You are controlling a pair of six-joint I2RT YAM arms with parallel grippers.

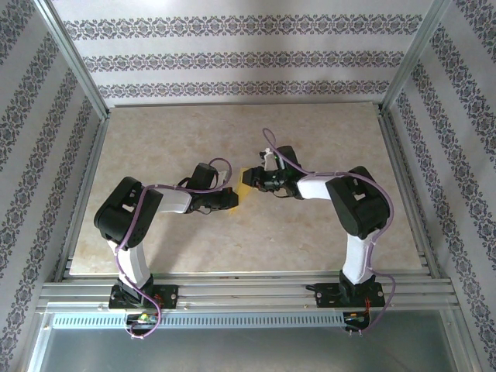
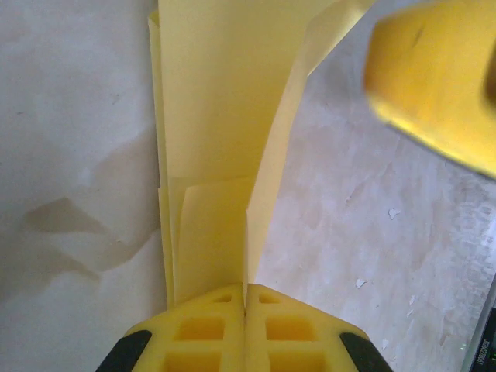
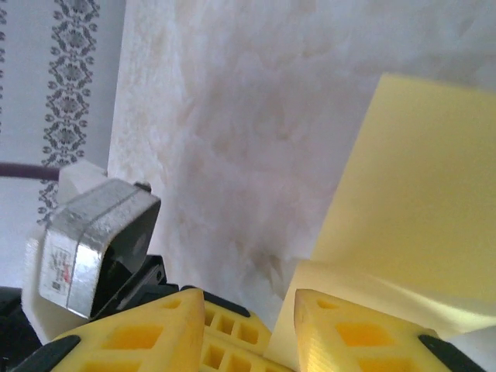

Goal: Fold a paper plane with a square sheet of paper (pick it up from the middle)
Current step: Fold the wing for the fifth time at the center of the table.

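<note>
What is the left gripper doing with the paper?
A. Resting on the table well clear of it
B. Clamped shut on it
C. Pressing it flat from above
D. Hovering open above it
B: in the left wrist view the left gripper is closed, with a layer of the folded paper running straight into the seam between its tips.

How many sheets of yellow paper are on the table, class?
1. The yellow paper sits at the middle of the table, between the left arm and the right arm, one end pinched in the left gripper; they may hide part of it.
</note>
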